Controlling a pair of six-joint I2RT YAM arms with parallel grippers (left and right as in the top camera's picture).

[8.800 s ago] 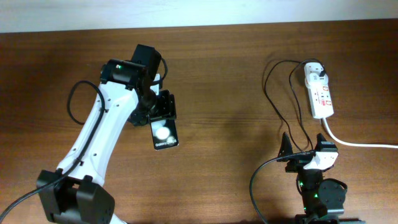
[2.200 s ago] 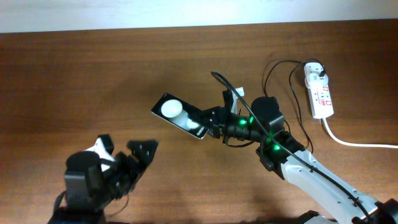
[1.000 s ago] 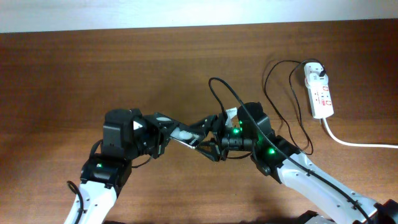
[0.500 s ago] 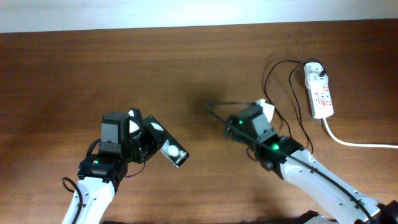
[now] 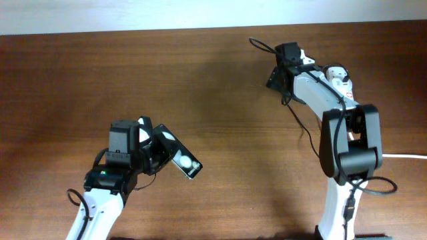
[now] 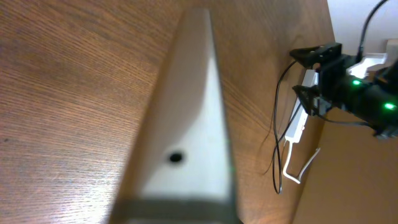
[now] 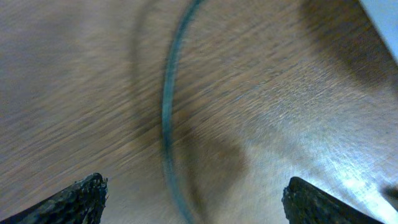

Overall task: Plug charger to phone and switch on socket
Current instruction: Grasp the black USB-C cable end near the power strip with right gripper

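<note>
The phone point(image 5: 181, 160), a black slab with a bright white spot, hangs tilted above the table at the lower left with my left gripper point(image 5: 155, 152) shut on its end. In the left wrist view the phone point(image 6: 186, 143) fills the middle as a pale blurred slab. My right gripper point(image 5: 275, 75) is at the far right, open, over the charger's thin black cable, which loops there. That cable point(image 7: 166, 118) runs blurred between the wide-apart fingertips point(image 7: 81, 199), untouched. The socket point(image 5: 338, 71) is mostly hidden under the right arm; it shows as a white strip point(image 6: 297, 121) in the left wrist view.
The socket's thick white cord point(image 5: 407, 157) leaves toward the right edge. More thin black cable point(image 5: 295, 117) trails down the table beside the right arm. A pale wall point(image 5: 200, 13) borders the table's far edge.
My right arm has swung from the middle of the table up to the far right by the socket, jaws open. The left gripper pulled the phone back to the lower left and now holds still.
</note>
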